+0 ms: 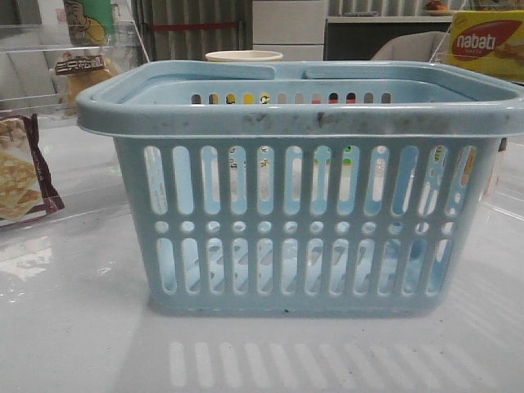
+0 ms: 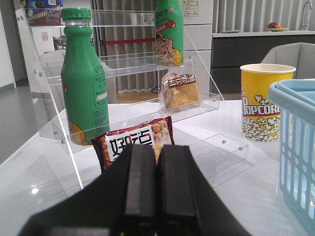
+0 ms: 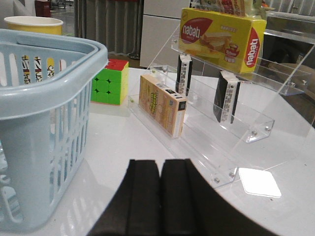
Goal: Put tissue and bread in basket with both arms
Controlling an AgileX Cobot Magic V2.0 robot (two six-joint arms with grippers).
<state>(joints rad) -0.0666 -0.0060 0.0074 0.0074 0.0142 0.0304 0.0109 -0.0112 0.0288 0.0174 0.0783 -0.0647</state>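
Note:
The light-blue slotted basket stands in the middle of the table; it also shows in the left wrist view and the right wrist view. The bread, a golden-brown bun in clear wrap, stands on the middle tier of a clear shelf; it also shows in the front view. Two narrow black packets stand on the right-hand clear shelf; I cannot tell which is the tissue. My left gripper and right gripper are both shut and empty, low over the table. Neither shows in the front view.
A green bottle, a maroon cracker packet and a yellow popcorn cup stand on the left side. A puzzle cube, a tan box and a yellow wafer box are on the right.

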